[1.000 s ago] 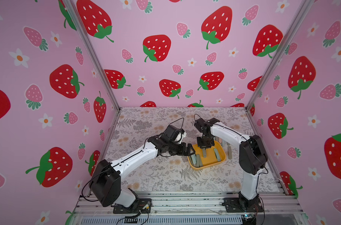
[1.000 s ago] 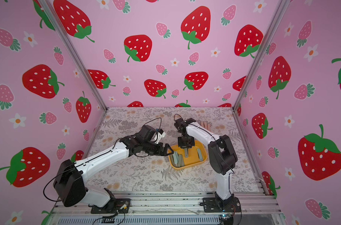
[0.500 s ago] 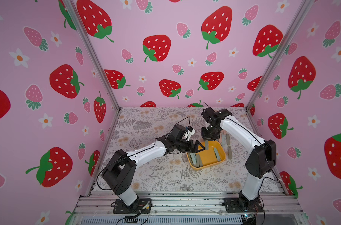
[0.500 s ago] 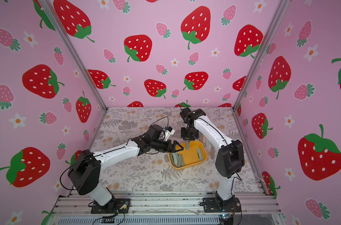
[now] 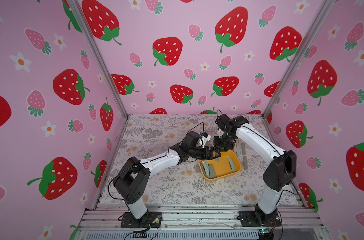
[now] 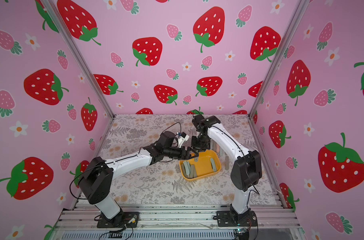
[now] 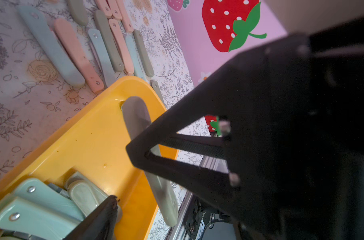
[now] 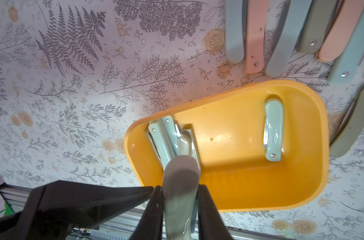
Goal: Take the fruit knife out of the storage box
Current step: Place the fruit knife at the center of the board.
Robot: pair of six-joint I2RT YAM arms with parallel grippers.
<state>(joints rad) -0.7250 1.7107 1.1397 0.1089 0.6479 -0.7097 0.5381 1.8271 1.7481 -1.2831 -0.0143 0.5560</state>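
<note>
Since the frame a second earlier, the right fingers had come up out of the storage box, where they had been lowered. The left arm had stretched forward until the left fingers reached the box's far left corner. The right fingers were clamped on a folded grey-green fruit knife. In a top view the knife hung below them over the far part of the box, lifted off the floor but not yet carried past the wall. The left fingers stood apart with the hanging knife between them; whether one touched the rim could not be told.

The task looked well under way. A row of folded knives in pink, blue-grey and grey-green already lay side by side on the counter just beyond the box. The held knife was mid-removal and, by this reading, still had to be carried over the wall and set down.

More knives remained inside. A small pile of pale green and grey knives crowded against one short end, overlapping one another. There were at least three, though an exact count was not possible. A single pale green knife, its blade edge showing, lay along the opposite end. The middle of the yellow-orange floor was bare.
</note>
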